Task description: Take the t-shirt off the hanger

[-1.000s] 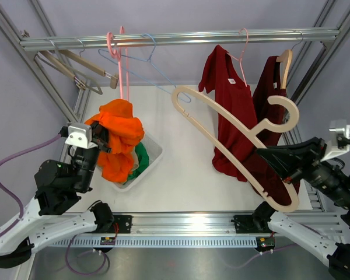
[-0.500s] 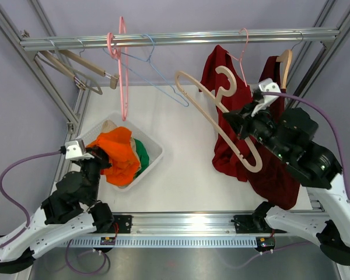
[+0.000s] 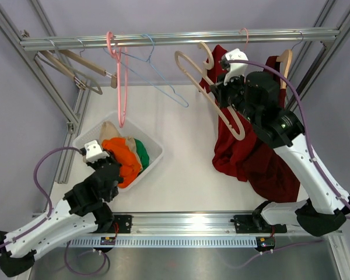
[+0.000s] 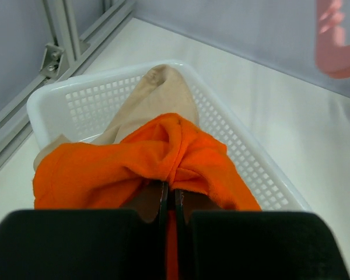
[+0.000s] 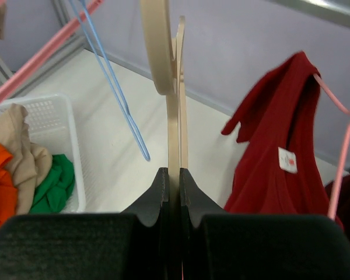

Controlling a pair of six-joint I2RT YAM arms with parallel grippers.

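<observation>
The orange t-shirt [image 3: 124,158] lies in the white basket [image 3: 156,153], also seen in the left wrist view [image 4: 134,163]. My left gripper [image 3: 108,157] [image 4: 170,195] is shut on a fold of it, above the basket [image 4: 105,93]. My right gripper [image 3: 220,93] [image 5: 174,181] is shut on the bare beige hanger [image 3: 201,93] [image 5: 163,58] and holds it up near the rail [image 3: 175,38], its hook just below the bar.
Two dark red shirts [image 3: 233,128] hang on hangers at the right of the rail. Pink [image 3: 121,76], blue [image 3: 157,79] and wooden [image 3: 81,67] empty hangers hang at the left. Beige [image 4: 146,105] and green [image 3: 141,153] clothes lie in the basket.
My left gripper has lowered the orange t-shirt into the basket. My right gripper has swung the beige hanger from the front right up to the rail.
</observation>
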